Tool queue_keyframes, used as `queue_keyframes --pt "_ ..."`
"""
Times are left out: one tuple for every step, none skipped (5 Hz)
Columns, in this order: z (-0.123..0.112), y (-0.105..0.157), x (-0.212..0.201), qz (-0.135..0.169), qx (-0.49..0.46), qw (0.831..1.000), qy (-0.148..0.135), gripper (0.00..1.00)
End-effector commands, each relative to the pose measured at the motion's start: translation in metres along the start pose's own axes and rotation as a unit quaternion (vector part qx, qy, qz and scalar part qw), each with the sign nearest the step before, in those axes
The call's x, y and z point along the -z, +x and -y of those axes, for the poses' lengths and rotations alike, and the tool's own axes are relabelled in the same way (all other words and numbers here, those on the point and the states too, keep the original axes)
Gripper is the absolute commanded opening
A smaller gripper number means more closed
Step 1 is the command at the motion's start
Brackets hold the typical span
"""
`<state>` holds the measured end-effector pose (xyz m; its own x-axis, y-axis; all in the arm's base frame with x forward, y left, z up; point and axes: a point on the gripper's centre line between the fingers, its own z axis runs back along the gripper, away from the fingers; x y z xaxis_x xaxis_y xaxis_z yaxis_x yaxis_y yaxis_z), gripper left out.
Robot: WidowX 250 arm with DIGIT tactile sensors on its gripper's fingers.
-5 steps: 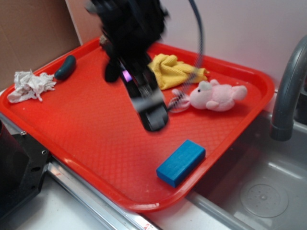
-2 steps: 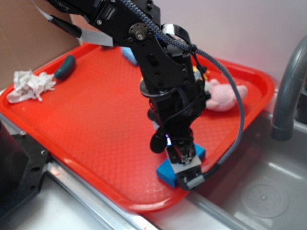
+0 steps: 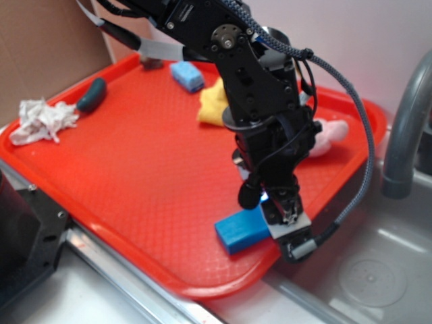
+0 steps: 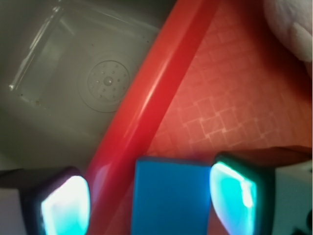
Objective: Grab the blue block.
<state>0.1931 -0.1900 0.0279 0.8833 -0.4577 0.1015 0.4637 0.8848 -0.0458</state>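
Blue block (image 3: 241, 229), a solid rectangular brick, lies flat on the red tray (image 3: 121, 175) close to the tray's raised rim on the sink side; in the wrist view the blue block (image 4: 171, 196) sits between the two fingertip pads (image 4: 234, 196), one pad just beside its right face, the other pad beyond the rim line with a gap between it and the block; gripper (image 3: 287, 226) points down at the block's right end, jaws spread wide and not closed on anything; whether the right pad touches the block cannot be told. Tray rim (image 4: 146, 107) runs diagonally, separating the textured tray floor from the grey sink basin (image 4: 73, 68) with its round drain; the sink basin (image 3: 364, 270) lies immediately past the rim, so room on that side of the block is narrow. Open tray floor extends to the left of the block, toward the crumpled white cloth (image 3: 40, 120) and the dark teal oblong object (image 3: 91, 94) at the far left edge. Light-blue sponge (image 3: 187, 75), yellow cloth (image 3: 212, 104) and pink plush toy (image 3: 327, 135) lie near the far rim, well apart from the block; the arm hides part of the plush; grey faucet (image 3: 405, 128) stands at the right.
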Motion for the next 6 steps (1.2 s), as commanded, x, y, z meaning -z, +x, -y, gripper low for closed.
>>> queue_keyframes --pt "-0.031 -0.047 -0.031 -0.009 -0.043 0.999 0.009 1.00" --pt "-0.036 -0.053 -0.040 -0.018 -0.044 0.999 0.016 1.00" --pt "-0.029 -0.035 -0.037 0.010 0.079 0.996 -0.032 1.00" --pt "-0.020 -0.015 -0.047 0.003 0.073 0.997 0.032 1.00" --pt "-0.017 -0.010 -0.036 -0.008 0.085 0.996 0.001 1.00" --pt "-0.020 -0.014 -0.024 -0.019 0.206 0.978 -0.022 1.00"
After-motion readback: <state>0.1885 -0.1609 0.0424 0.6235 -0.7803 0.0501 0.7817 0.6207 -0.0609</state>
